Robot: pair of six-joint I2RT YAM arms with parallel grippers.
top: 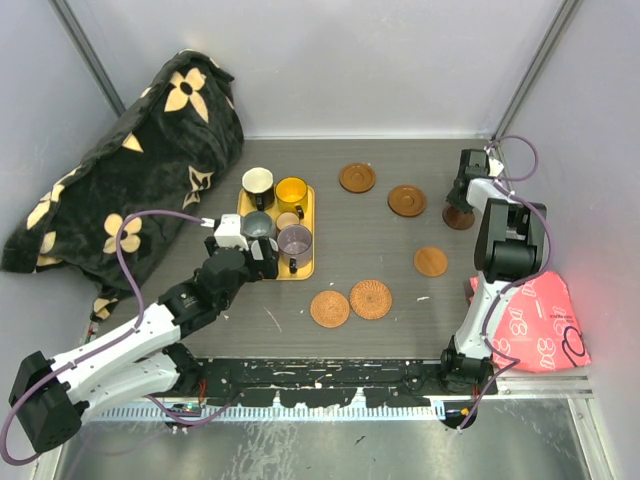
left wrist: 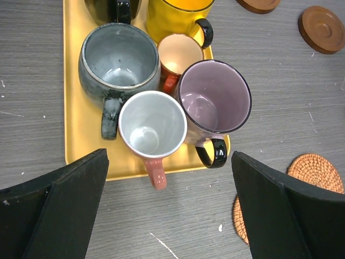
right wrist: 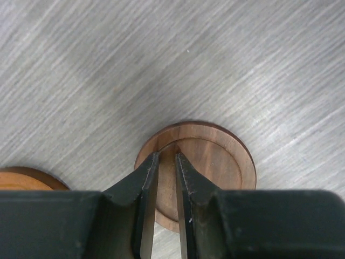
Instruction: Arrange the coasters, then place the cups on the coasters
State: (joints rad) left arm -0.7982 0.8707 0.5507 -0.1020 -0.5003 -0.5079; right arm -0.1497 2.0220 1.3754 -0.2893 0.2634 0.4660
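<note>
The task appears to be at an early stage. All six cups sit crowded on the yellow tray (left wrist: 75, 135). The black cup (top: 258, 183) and the yellow cup (left wrist: 172, 13) are at its far end. The grey cup (left wrist: 116, 59) and the small copper cup (left wrist: 180, 54) are in its middle. The white cup (left wrist: 152, 124) and the purple cup (left wrist: 214, 97) are at its near end. No cup stands on a coaster.

The six coasters lie scattered on the desk (top: 360, 240) to the right of the tray, in no clear row. Two woven coasters (top: 371, 299) lie just beside each other off the tray's near right corner. Three more are spread farther to the tray's right. The sixth, a wooden coaster (right wrist: 215, 162), lies farthest right of the tray. The right end effector (right wrist: 165, 157) is down on it, clenched almost tight, with its tips at the raised rim. Whether it pinches that rim or only presses on it cannot be told.

The left end effector (left wrist: 168, 156) is released, with its jaws spread wide. It hovers over the tray's near end with the white and purple cups in line between its fingers, and it touches neither.

Arranging the coasters seems to be the step in hand. Setting the coasters in order and moving all six cups off the tray both remain to be done.
</note>
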